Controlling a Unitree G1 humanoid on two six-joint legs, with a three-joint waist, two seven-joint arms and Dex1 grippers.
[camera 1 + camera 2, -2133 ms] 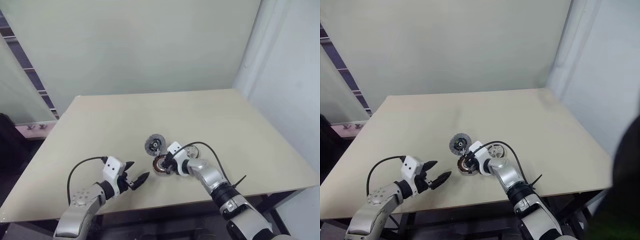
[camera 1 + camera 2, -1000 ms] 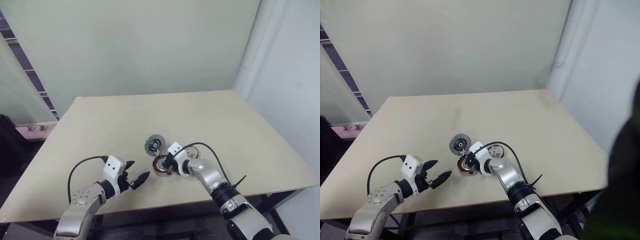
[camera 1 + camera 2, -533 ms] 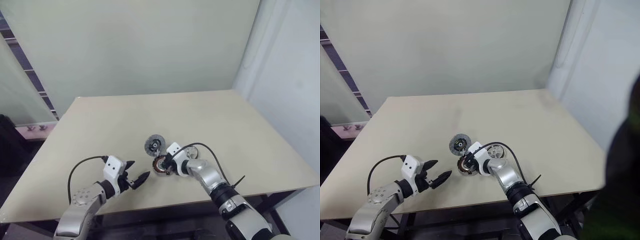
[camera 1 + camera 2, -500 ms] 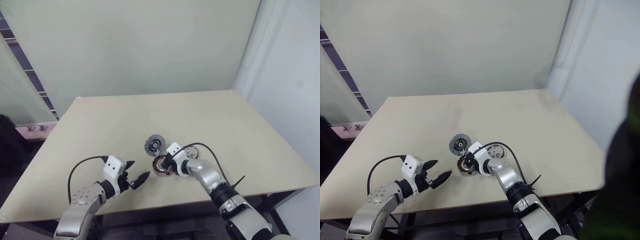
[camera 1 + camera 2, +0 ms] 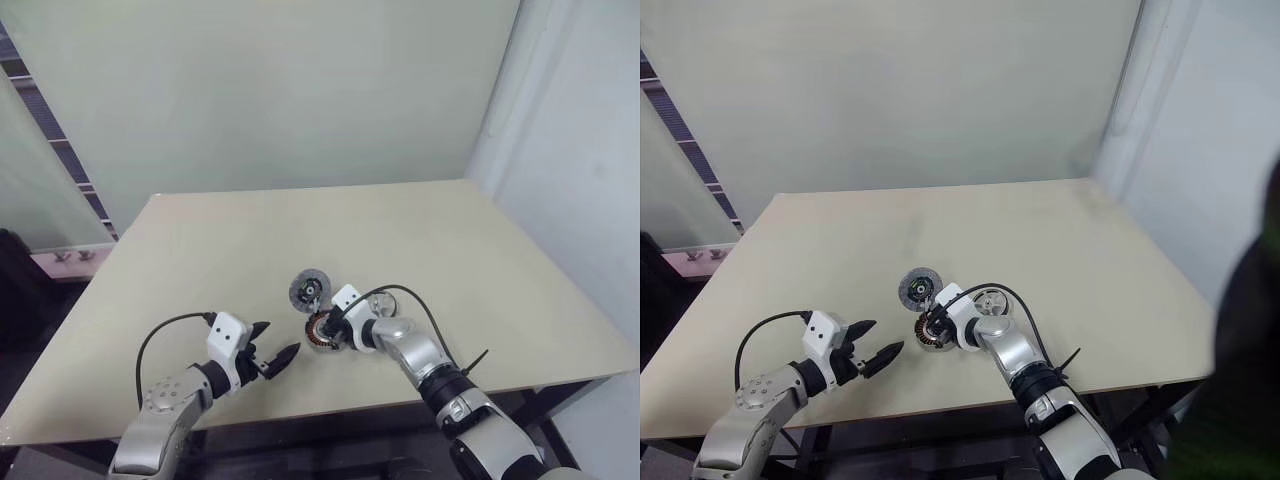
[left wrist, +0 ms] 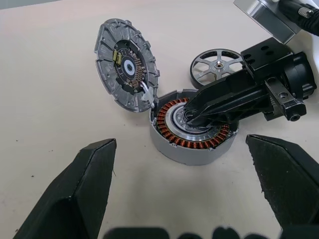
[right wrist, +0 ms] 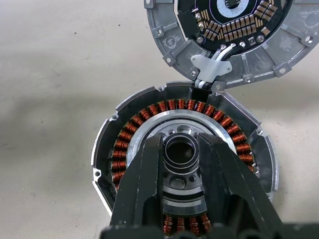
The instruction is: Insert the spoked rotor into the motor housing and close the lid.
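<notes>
Copper-orange windings ring the silver motor housing point(image 7: 182, 164); the lid point(image 6: 127, 64) is grey with a dark centre, the spoked rotor point(image 6: 217, 63) bright silver, the table point(image 5: 200, 260) beige

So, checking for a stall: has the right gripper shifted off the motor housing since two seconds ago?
No. The right gripper sits at the motor housing centre as before, beside the spoked rotor.

left gripper point(image 5: 268, 359) spread wide, right gripper point(image 7: 180, 152) narrowed

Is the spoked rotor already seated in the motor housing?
No, the spoked rotor lies on the table beside the motor housing, whose windings are exposed.
</notes>
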